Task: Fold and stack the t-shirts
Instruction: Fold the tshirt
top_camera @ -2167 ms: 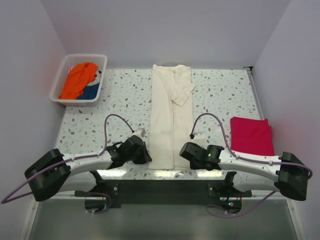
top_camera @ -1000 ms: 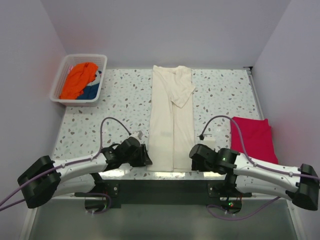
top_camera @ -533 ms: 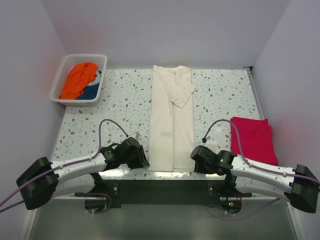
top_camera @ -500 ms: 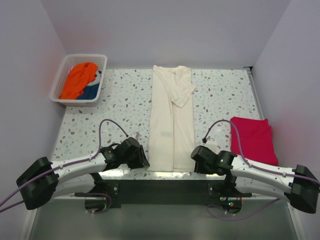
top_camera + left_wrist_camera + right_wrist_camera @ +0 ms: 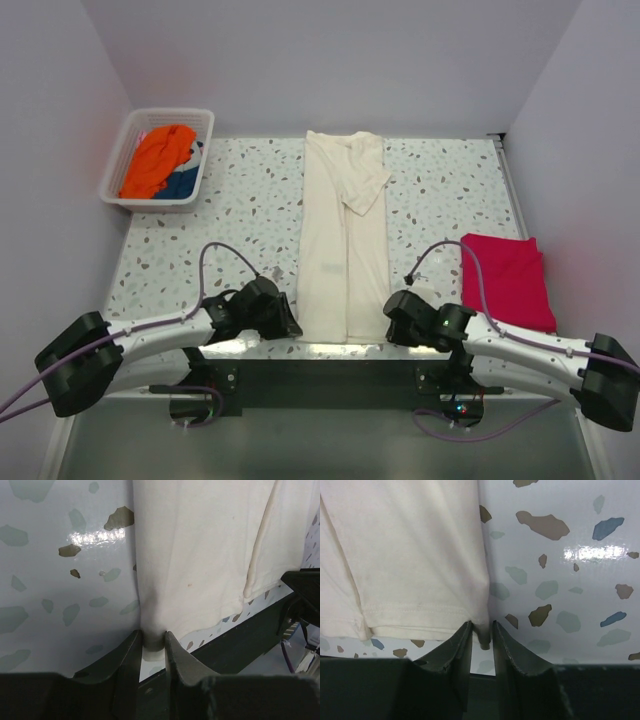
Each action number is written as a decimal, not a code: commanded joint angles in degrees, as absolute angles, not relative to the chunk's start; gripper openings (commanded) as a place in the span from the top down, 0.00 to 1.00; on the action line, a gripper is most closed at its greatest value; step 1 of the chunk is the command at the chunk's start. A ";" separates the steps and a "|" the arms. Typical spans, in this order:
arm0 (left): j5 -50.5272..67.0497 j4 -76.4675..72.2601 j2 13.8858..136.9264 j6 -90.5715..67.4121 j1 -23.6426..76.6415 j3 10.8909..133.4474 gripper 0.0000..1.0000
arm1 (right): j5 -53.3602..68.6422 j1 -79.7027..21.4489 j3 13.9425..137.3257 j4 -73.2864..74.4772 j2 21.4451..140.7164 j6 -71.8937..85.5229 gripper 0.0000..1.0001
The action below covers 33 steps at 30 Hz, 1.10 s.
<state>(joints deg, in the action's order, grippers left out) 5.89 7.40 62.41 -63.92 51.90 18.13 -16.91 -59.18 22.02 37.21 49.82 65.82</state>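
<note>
- Left claw (image 5: 152, 639) pinches the lower left corner of the cream t-shirt (image 5: 343, 240); in its wrist view the cloth bunches up between the two narrow jaws.
- Right claw (image 5: 481, 629) has the lower right corner of the same hem between its jaws, which stand close together on it.
- The cream t-shirt lies as a long narrow strip down the middle of the top view, sides and a sleeve turned in, its hem at the bottom edge of the table (image 5: 230, 230).
- One claw on each hem corner looks meant to let the hem rise level and go over toward the collar without skewing.
- The red t-shirt (image 5: 503, 270), folded into a rectangle, sits at the right of the frame, well apart from the cream one; it is probably the base of the stack.
- The orange t-shirt (image 5: 158, 160) and blue t-shirt (image 5: 182, 184) lie crumpled in the basket (image 5: 150, 203) at upper left, likely waiting their turn.
- Count: four t-shirts, one of each colour; one basket; two arms, two claws.
</note>
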 commanded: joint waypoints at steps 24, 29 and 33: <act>0.46 26.71 54.75 -63.11 56.87 25.46 1.00 | -18.53 -68.29 32.86 46.29 52.38 63.46 1.00; -2.81 27.34 60.01 -55.65 52.57 35.48 1.00 | -28.63 -66.36 43.31 49.83 56.84 58.28 1.00; -1.68 23.83 65.29 -50.90 48.17 41.21 1.00 | -28.75 -61.98 48.94 45.20 62.21 53.01 1.00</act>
